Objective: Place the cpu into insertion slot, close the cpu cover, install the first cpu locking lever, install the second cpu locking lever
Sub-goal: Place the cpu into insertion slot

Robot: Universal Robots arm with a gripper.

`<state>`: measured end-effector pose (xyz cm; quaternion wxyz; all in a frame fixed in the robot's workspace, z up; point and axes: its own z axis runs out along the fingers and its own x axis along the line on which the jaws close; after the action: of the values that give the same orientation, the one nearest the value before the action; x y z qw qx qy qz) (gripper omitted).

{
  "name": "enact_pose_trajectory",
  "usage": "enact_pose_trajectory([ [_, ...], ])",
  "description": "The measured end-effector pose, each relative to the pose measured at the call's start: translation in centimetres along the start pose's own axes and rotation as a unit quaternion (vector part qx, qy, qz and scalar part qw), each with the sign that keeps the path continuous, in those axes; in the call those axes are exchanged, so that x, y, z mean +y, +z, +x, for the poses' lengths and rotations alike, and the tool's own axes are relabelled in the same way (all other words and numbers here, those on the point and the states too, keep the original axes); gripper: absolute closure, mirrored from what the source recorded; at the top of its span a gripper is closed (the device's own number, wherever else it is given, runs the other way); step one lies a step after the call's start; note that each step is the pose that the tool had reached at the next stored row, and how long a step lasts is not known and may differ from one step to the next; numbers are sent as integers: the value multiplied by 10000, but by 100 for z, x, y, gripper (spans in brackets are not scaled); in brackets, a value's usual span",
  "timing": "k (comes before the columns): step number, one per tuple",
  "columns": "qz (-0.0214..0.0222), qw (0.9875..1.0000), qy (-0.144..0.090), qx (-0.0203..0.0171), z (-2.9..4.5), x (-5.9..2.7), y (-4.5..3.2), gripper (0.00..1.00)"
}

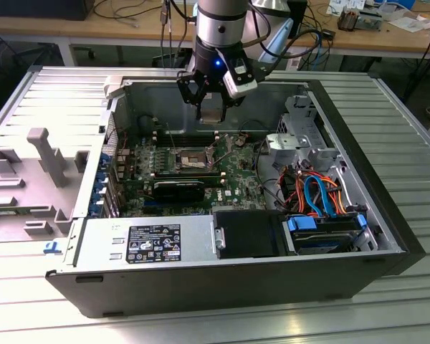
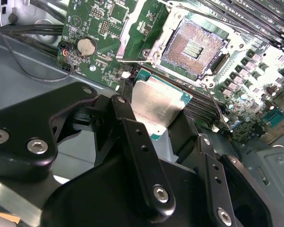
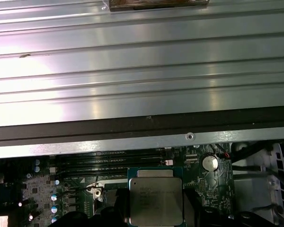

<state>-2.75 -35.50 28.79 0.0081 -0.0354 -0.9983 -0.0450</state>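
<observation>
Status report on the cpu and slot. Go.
Gripper shut on the cpu, above the board. Insertion slot uncovered, contacts bare, cpu not yet seated. Thin lever wire beside the slot.

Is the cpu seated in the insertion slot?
No; the second wrist view shows the gripper holding the cpu outside the bare insertion slot.

I hold the cpu (image 2: pixel 157 101), a small flat square chip with a silvery-grey metal top and a green edge, pinched between the black fingers of my pincer (image 2: pixel 156 124). It hangs in the air above the green board, apart from the insertion slot (image 2: pixel 191 47). That small square socket, with a tan-gold centre and a silvery metal rim, lies bare. The cpu cover (image 2: pixel 127 29), a thin silvery metal frame plate, is swung back off the socket at one side.
</observation>
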Motion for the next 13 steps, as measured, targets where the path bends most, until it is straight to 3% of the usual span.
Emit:
enact_pose_trajectory([
  [13, -2, 10000, 73, -7, 0, 0, 2, 46],
])
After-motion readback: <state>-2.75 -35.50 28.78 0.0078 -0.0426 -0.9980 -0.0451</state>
